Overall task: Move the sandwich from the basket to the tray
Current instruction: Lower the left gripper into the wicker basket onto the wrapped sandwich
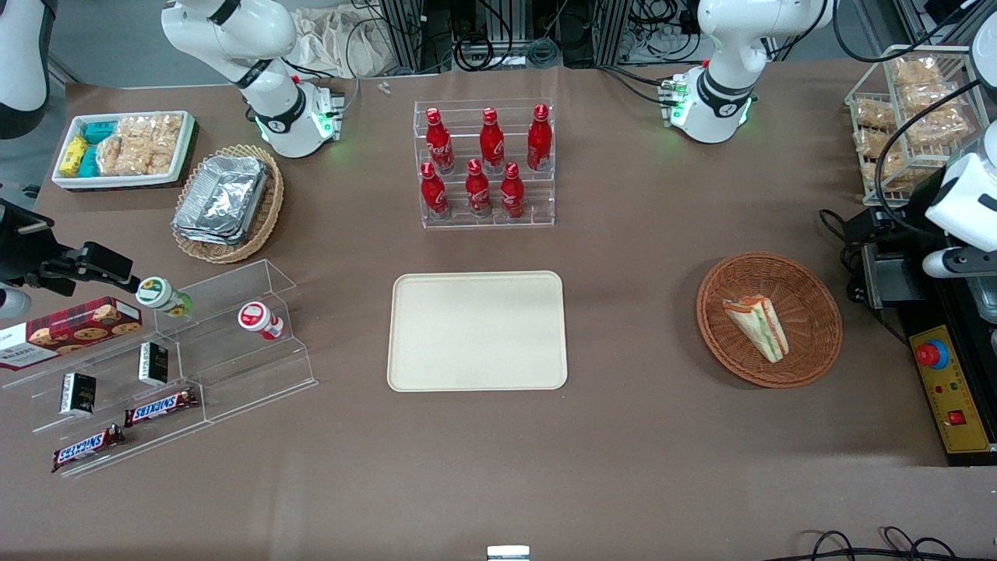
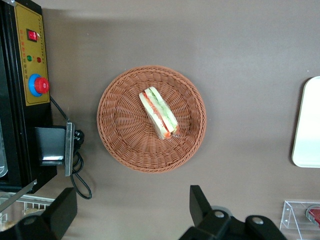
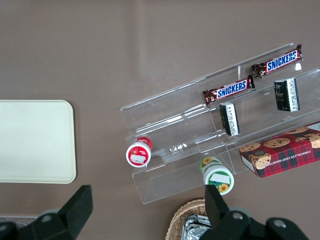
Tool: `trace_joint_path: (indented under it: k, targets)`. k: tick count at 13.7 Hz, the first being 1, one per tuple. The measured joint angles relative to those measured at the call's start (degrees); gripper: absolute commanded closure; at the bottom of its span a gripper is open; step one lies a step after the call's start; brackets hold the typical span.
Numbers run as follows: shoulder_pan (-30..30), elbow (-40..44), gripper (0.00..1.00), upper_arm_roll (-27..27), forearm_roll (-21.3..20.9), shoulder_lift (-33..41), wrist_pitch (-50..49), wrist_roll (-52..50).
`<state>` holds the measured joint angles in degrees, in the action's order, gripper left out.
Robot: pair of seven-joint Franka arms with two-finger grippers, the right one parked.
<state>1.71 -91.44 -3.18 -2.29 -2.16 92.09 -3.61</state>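
The sandwich (image 1: 757,327), a pale wedge with orange and green layers, lies in the round reddish-brown wicker basket (image 1: 814,308) toward the working arm's end of the table. The cream tray (image 1: 477,331) lies flat and bare at the table's middle. In the left wrist view my left gripper (image 2: 131,207) is open and empty, high above the table, a little farther from the front camera than the basket (image 2: 125,125) and the sandwich (image 2: 159,112). An edge of the tray (image 2: 307,125) shows there too.
A black and yellow control box (image 1: 946,389) with a red button stands beside the basket. An acrylic rack of red bottles (image 1: 484,164) stands farther back than the tray. A wire rack of snacks (image 1: 903,117), a tan foil basket (image 1: 226,202) and an acrylic snack shelf (image 1: 156,366) stand around.
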Motion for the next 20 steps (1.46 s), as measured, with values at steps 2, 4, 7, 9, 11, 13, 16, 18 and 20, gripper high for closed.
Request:
trace_joint_path:
  k: [2,4,7,9,11,13,16,18,20]
  targets:
    - [0.0,0.13,0.0,0.01,0.0,-0.43,0.54,-0.14]
    - [0.0,0.11,0.0,0.01,0.0,-0.84,0.55,-0.25]
    - [-0.02,-1.94,0.0,-0.37,-0.01,-2.24,0.39,-0.25]
    - [-0.07,-4.42,0.0,-1.12,0.0,-3.17,1.93,-2.55]
    - [-0.1,-7.65,0.0,-1.42,0.0,-3.55,5.29,-9.97]
    - [-0.19,-12.71,0.0,-1.72,0.0,-3.68,12.61,-19.27]
    - [-0.22,-20.59,0.0,-1.75,0.0,-4.62,22.69,-28.72]
    - [-0.22,-24.44,0.0,-1.66,0.0,-6.85,27.88,-31.84]
    - [-0.14,-26.13,0.0,-1.27,0.0,-10.23,32.49,-33.29]
